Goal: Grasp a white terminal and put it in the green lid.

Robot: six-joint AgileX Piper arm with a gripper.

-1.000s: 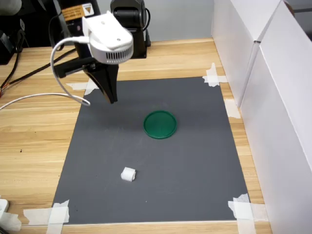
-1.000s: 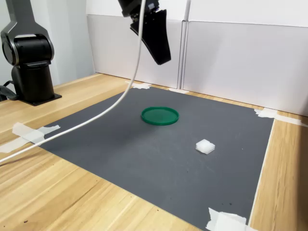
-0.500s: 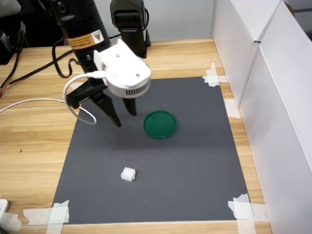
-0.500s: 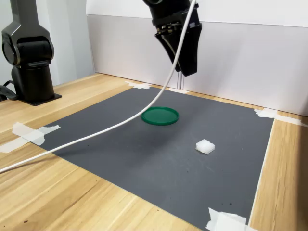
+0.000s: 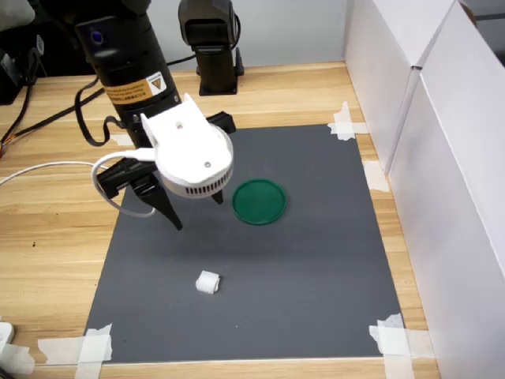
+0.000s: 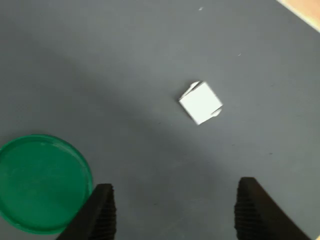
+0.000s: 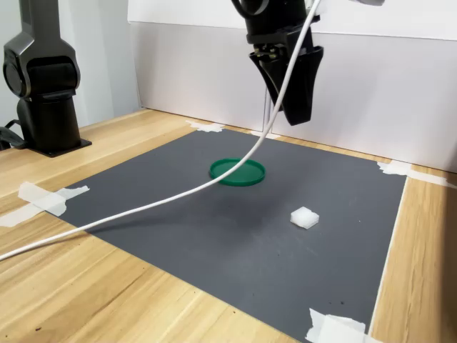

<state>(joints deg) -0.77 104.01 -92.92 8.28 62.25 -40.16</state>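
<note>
Since a moment ago the gripper has travelled over the mat toward the white terminal, fingers spread and empty, well above it. Terminal sits rotated on the dark mat; a misaligned descent could nudge it. Beyond lies the green lid, then wooden table and white partition.

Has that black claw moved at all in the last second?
Yes. In the first exterior view the gripper has come from the mat's far left corner toward the white terminal, now beside the green lid.
</note>
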